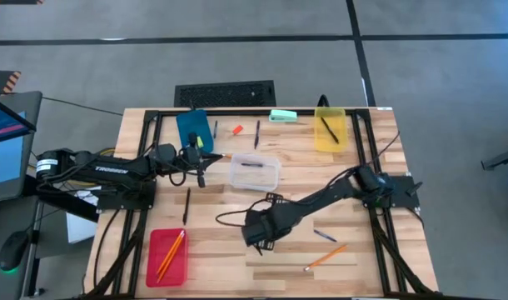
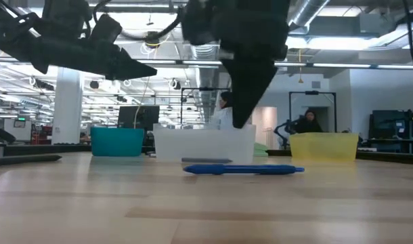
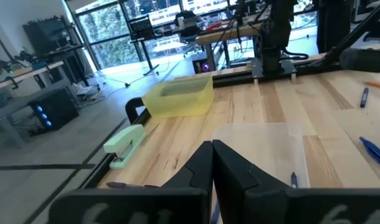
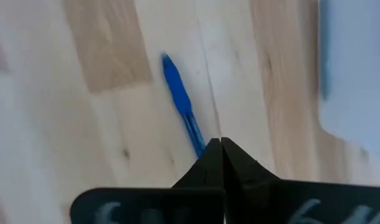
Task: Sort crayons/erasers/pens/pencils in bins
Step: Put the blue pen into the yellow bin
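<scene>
Your right gripper (image 4: pixel 222 144) sat shut, jaws empty, above the blue pen (image 4: pixel 182 106) (flat on the tabletop), whose long axis ran straight ahead from the tips. Left gripper (image 3: pixel 212 163) also shut, farther off.

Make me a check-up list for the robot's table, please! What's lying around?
Surface: wooden table, bare planks.
Job's things: pencils in red bin; a pen each in yellow bin and clear bin; loose pencil and orange-red eraser.
Clutter: mint-green object.
Grippers: left gripper shut, by blue bin; right gripper shut above blue pen.
Cables: right arm's black cable looped above table.
Surroundings: people beyond.
</scene>
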`<state>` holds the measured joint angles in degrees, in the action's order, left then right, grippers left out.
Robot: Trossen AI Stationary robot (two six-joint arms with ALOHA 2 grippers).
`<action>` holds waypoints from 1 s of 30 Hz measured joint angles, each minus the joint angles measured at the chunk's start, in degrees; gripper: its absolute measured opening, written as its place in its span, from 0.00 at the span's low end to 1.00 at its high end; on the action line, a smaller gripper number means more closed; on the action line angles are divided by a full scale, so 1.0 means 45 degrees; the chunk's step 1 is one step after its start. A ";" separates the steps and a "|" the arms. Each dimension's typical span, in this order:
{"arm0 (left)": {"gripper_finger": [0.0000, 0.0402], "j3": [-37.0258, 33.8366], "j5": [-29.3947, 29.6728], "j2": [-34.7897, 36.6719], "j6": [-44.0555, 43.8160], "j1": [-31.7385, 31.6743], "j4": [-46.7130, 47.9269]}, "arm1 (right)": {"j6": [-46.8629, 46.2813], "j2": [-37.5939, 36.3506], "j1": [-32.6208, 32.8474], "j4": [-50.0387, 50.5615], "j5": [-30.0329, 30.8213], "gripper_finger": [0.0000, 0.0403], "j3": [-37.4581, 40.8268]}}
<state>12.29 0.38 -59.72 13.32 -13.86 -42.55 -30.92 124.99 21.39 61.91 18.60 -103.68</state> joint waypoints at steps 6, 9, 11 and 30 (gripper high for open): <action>0.00 0.0000 0.0000 0.0000 0.0000 0.0003 0.0065 | 0.0219 -0.2644 -0.0209 -0.5526 -0.0804 0.00 0.5096; 0.00 0.0000 -0.0002 -0.0003 0.0000 0.0000 0.0106 | 0.0214 -0.3513 -0.0438 -0.7929 -0.1635 0.01 0.7034; 0.00 0.0000 0.0000 0.0000 0.0000 0.0002 0.0113 | 0.0212 -0.3800 -0.0593 -0.8608 -0.2028 0.02 0.7650; 0.00 0.0005 0.0002 0.0000 0.0031 -0.0002 -0.0159 | 0.1090 -0.3294 -0.1190 -0.5956 -0.3944 0.53 0.6925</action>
<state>12.32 0.39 -59.72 13.46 -13.87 -43.27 -26.01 110.17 16.03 35.11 0.85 -72.51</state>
